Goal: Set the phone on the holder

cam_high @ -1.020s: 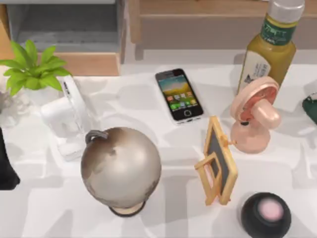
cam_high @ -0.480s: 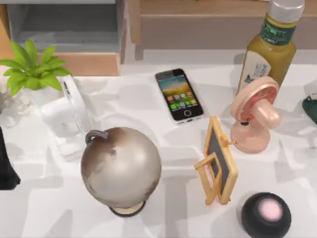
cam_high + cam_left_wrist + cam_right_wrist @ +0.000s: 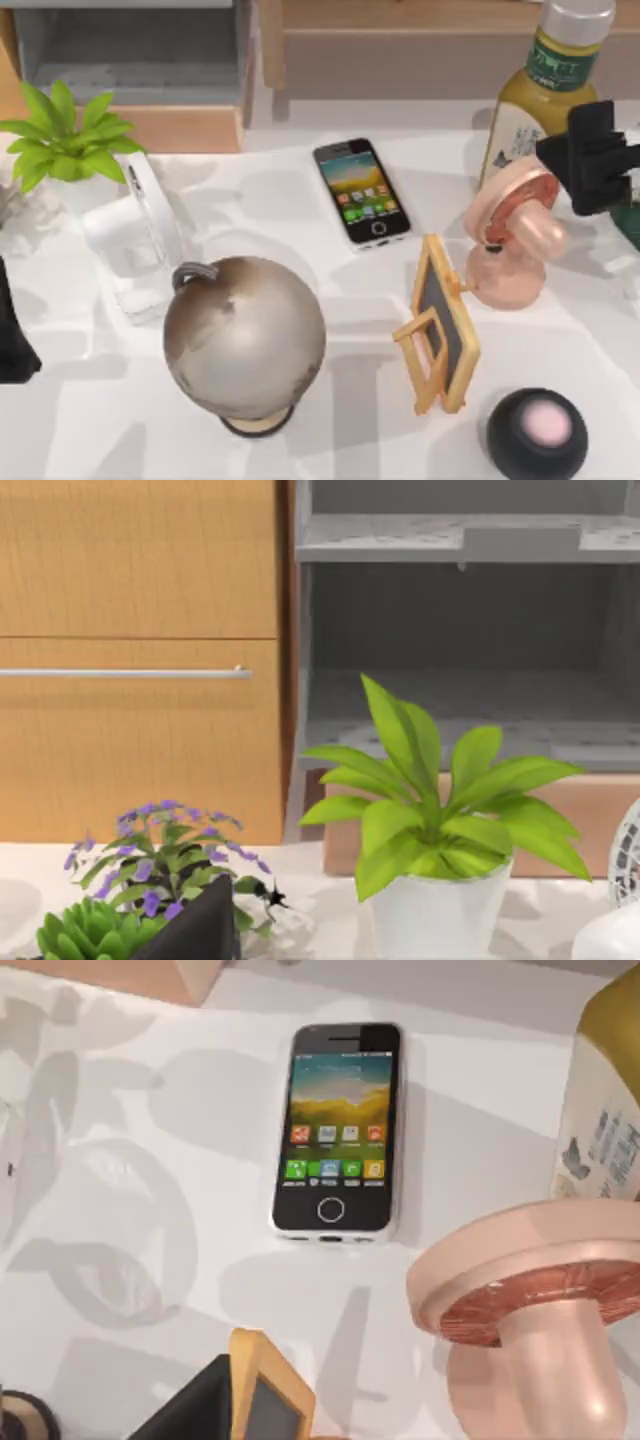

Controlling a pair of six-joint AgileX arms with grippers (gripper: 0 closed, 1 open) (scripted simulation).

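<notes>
phone point(image 3: 361, 192) flat near table's point(image 3: 300, 230) far edge | right gripper point(image 3: 592, 160) above right edge, fingers' state cannot be told | risk: pink fan point(image 3: 512, 235) could be clipped in reaching

A grey globe point(image 3: 245, 338) stands at the table's front, left of centre. A white fan point(image 3: 135, 240) sits beside a potted green plant point(image 3: 62, 140). At right: pink fan point(image 3: 510, 235), olive bottle point(image 3: 548, 85), black round speaker point(image 3: 537, 433).
</notes>
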